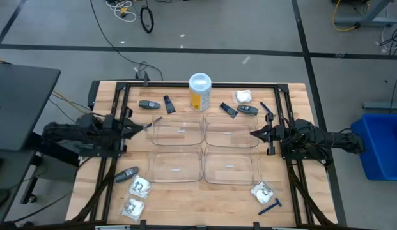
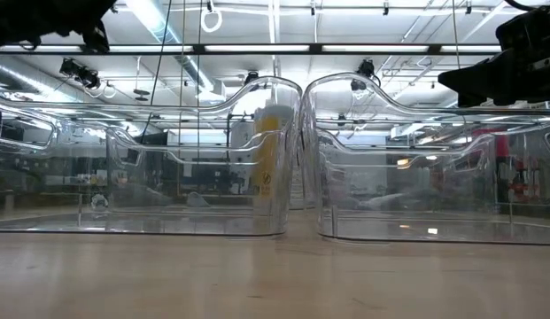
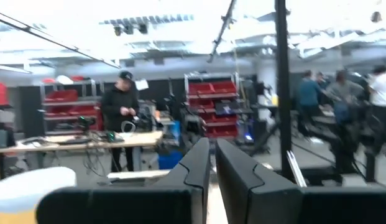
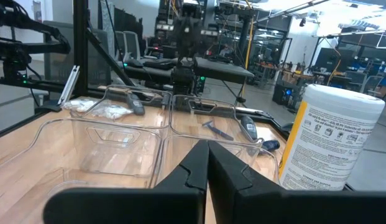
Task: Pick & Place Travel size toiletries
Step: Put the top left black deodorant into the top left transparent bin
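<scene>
**Right arm parked, left arm moving, trays empty, nothing picked yet**

I'm looking at the high view: left gripper (image 1: 146,125) is moving at the left edge of the trays, fingers closed, holding nothing. Right gripper (image 1: 253,133) is sitting at the right edge, also pinched closed and empty.

Toiletries are lying scattered around the trays. Upper left of the frame: a grey stick (image 1: 147,105), a dark tube (image 1: 169,104), a razor (image 1: 154,120) just beside the left gripper. Upper right: a tube (image 1: 227,110), a stick (image 1: 247,110), a white packet (image 1: 243,96), another razor (image 1: 266,108). Lower left: a stick (image 1: 126,174) and two packets (image 1: 140,186) (image 1: 132,207). Lower right: a packet (image 1: 263,191) and a blue razor (image 1: 270,207).

I'm judging all of these light. Packets are looking crinkly and soft, so I'm pinching mid-body. Razors are thin and lying flat, probably slippery; I'm taking the handle crosswise. Sticks look rigid, so I'm gripping across the short width.

Four clear trays (image 1: 178,133) are sitting in a block at centre, all showing empty. The yellow canister (image 1: 199,92) is standing upright just above them.
</scene>
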Controlling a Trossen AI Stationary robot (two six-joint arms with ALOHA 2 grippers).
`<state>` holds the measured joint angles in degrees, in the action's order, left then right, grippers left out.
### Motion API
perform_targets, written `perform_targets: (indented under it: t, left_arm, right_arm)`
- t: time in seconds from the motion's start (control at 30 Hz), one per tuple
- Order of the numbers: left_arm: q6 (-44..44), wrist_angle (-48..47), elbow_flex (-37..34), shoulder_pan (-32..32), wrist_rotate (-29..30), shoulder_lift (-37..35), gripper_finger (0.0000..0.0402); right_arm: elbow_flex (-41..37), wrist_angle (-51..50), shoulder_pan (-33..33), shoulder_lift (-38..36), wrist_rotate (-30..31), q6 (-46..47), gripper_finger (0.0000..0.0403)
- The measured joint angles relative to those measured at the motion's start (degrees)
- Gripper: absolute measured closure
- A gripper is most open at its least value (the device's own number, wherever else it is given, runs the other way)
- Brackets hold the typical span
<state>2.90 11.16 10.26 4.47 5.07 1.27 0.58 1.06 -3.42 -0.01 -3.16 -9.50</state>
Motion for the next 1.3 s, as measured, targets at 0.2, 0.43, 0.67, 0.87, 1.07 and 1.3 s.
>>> perform_targets:
  t: [0.2, 0.43, 0.67, 0.87, 1.07, 1.3]
  left_arm:
    - [1.48, -0.07, 5.32, -0.01, 4.72, 3.21, 0.0368]
    - [3.23, -0.16, 10.79, 0.01, 12.63, 9.8, 0.0368]
    - [4.51, -0.18, 14.7, 0.0, 19.36, 16.47, 0.0368]
    - [3.22, -0.34, 17.12, -0.02, 25.0, 20.53, 0.0368]
    - [3.47, -0.28, 18.01, -1.59, 26.18, 23.41, 0.0368]
    - [1.44, -0.37, 18.01, -7.17, 21.76, 25.68, 0.0368]
  right_arm:
    - [-0.01, 0.02, 0.02, 0.0, 0.01, 0.0, 0.039]
    - [-0.01, 0.01, 0.02, 0.0, 0.01, 0.0, 0.039]
    - [-0.02, 0.02, 0.0, 0.0, 0.02, 0.0, 0.039]
    - [0.0, 0.02, 0.01, 0.0, 0.01, 0.0, 0.039]
    - [-0.02, 0.0, 0.02, 0.0, 0.0, 0.0, 0.039]
    - [-0.02, 0.0, 0.01, 0.0, 0.0, 0.0, 0.039]
